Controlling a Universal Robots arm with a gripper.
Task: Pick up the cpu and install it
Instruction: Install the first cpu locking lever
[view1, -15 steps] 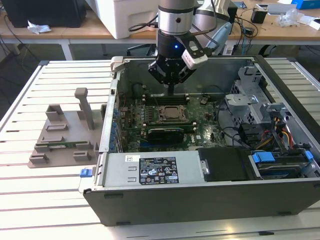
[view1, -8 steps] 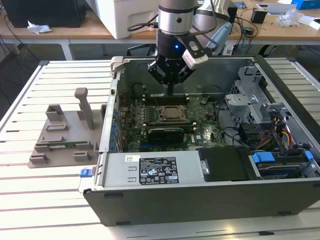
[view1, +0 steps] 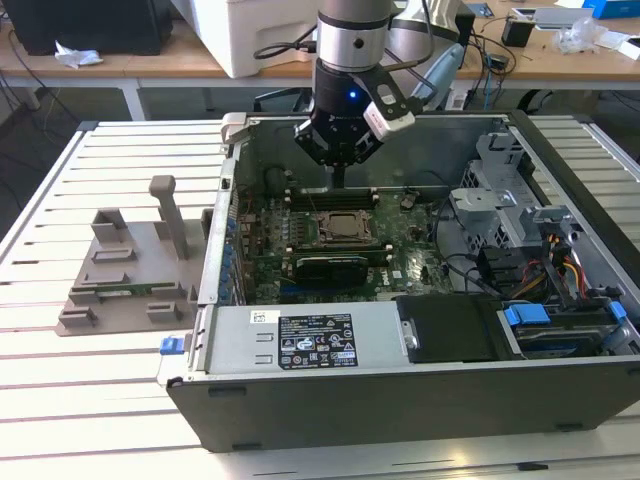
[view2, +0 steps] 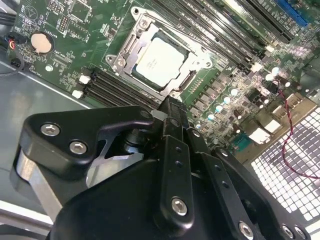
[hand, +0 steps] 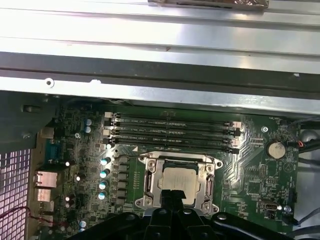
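cpu (view2: 156, 61): silvery-grey metal top, smooth, soft satin sheen.
socket frame (view2: 129, 50): bright bare metal, polished, glinting at the edges.
motherboard (hand: 252, 187): dark green board, slightly glossy lacquer.
coin cell (view2: 42, 43): pale smooth metal disc.
gripper (view2: 172, 117): black, matt to semi-gloss, with shiny steel screw heads.
computer case (view1: 420, 395): grey sheet metal, dull brushed look.
holder block (view1: 130, 270): grey plastic, matt.
tabletop (view1: 60, 390): pale slatted metal, smooth, lightly reflective.
drive clips (view1: 527, 314): blue plastic, glossy.
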